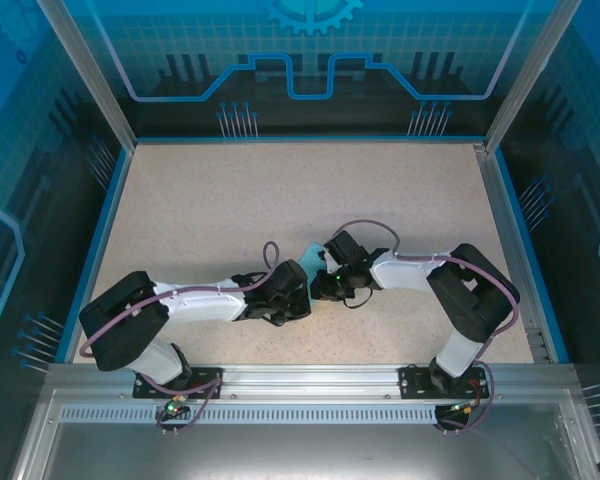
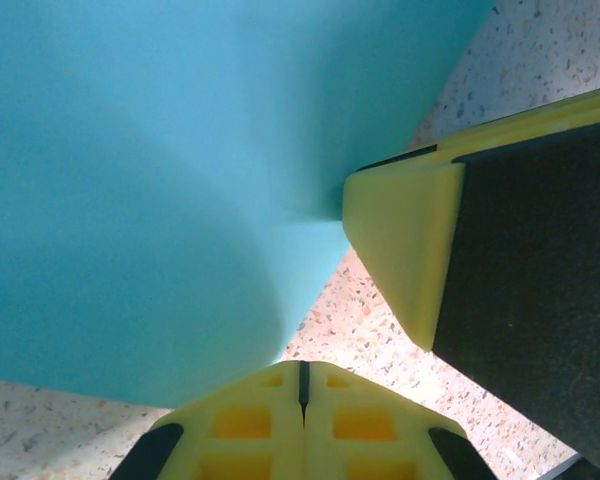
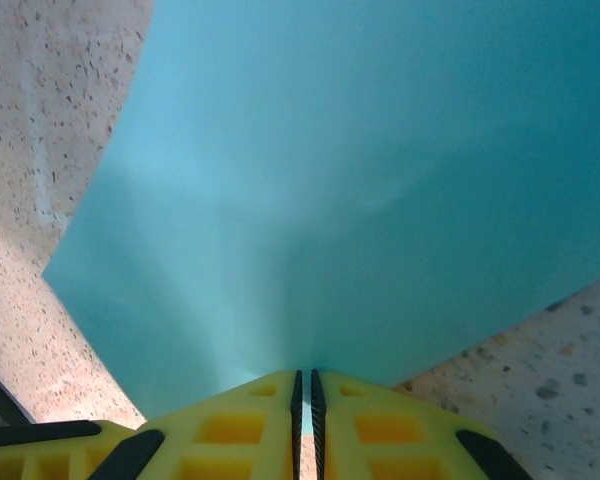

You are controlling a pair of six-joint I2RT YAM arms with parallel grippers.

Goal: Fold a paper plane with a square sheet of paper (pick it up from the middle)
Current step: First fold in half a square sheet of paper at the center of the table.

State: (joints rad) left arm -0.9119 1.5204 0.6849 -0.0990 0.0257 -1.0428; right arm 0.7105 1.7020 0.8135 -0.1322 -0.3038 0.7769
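Note:
The square sheet of paper (image 1: 313, 254) is light cyan and stands raised off the table between the two arms at mid-table. In the right wrist view the sheet (image 3: 360, 180) fans upward from my right gripper (image 3: 304, 378), which is slightly open at its lower edge. In the left wrist view the sheet (image 2: 160, 180) curves across the upper left, and a yellow right-gripper finger (image 2: 400, 240) is at its edge. My left gripper (image 2: 302, 372) is shut just below the sheet's corner, with nothing between its pads. From above, the left gripper (image 1: 302, 288) and right gripper (image 1: 321, 274) nearly touch.
The speckled beige table (image 1: 230, 200) is bounded by a blue rim (image 1: 300, 140) and aluminium posts at the back corners. A metal rail (image 1: 300, 378) carrying both arm bases runs along the near edge.

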